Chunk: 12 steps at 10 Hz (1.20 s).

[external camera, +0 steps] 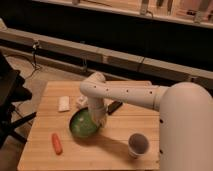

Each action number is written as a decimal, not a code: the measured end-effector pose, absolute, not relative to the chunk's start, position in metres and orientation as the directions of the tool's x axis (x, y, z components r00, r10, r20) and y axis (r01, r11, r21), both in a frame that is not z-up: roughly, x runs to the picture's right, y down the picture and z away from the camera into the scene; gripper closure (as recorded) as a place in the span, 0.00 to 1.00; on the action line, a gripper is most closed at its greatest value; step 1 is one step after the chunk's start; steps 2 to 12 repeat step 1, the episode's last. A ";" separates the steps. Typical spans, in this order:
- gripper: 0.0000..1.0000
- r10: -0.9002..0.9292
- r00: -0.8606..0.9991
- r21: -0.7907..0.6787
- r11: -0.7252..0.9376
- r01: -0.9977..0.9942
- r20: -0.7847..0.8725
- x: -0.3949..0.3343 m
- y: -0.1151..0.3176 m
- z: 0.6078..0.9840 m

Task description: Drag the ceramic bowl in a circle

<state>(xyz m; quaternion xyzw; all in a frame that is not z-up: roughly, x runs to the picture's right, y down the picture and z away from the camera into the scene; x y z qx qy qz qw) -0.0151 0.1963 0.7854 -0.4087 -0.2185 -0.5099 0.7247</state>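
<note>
The green ceramic bowl (81,125) sits on the wooden table (115,145), left of centre. My white arm reaches down from the right, and my gripper (99,121) is at the bowl's right rim, touching it. The arm's wrist hides the gripper's tips and part of the rim.
An orange carrot (56,142) lies front left of the bowl. A white cup with a dark inside (138,144) stands front right. A white packet (64,103) and a pale item (81,101) lie behind the bowl; a dark flat object (115,107) lies behind the arm.
</note>
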 end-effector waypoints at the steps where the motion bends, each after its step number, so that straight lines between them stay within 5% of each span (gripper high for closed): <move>1: 0.99 -0.559 0.389 -0.372 0.150 0.916 0.732 -0.014 0.195 0.787; 12: 0.99 -0.559 0.389 -0.372 0.150 0.916 0.732 -0.014 0.195 0.787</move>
